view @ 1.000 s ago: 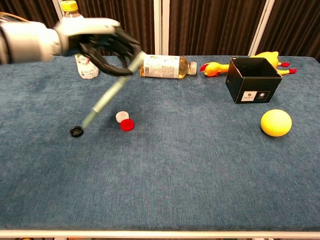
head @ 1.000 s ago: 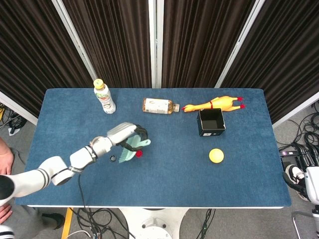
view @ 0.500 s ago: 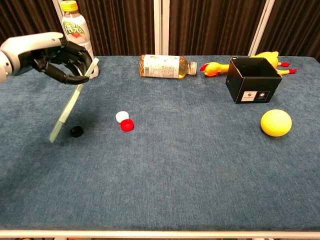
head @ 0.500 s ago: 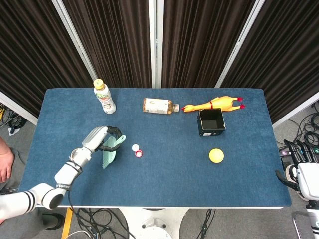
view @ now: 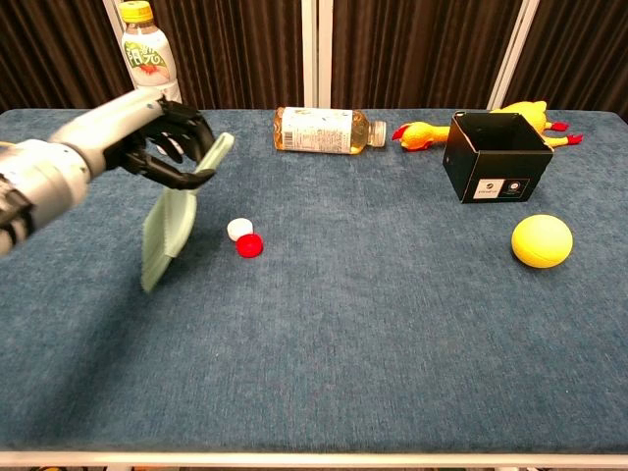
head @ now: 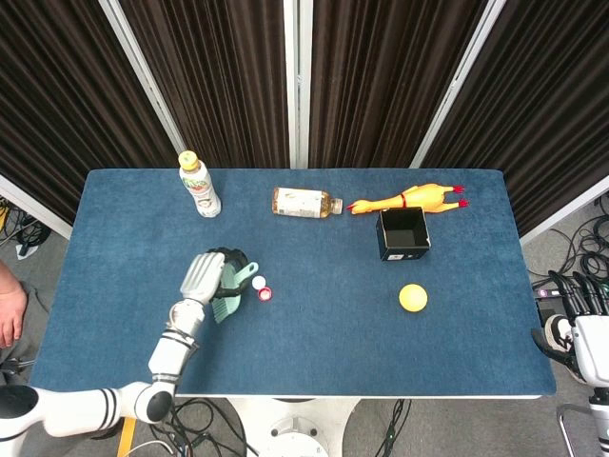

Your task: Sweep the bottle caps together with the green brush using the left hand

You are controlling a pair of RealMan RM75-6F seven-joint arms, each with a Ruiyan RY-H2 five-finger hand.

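- The desk, covered in blue cloth, carries everything; the sweeping goes on in its left half.
- The left hand is closed around the handle of the green brush. It holds the brush tilted, handle up and to the right, head down and to the left, just left of the caps. In the chest view the head seems to hang close over the cloth; I cannot tell whether it touches.
- The right hand shows only at the right edge of the head view, off the desk, with nothing in it and the fingers seemingly apart. It takes no part in the job.
- The white cap and the red cap lie touching or all but touching, just right of the brush head, so that pair already counts as gathered.
- No further cap is visible in either view; the brush and hand could be hiding one on the left, and I cannot say.
- Judgement: the task looks well along, perhaps nearly done. What may be left is to push any hidden cap rightward against the white and red pair, then lift the brush clear.
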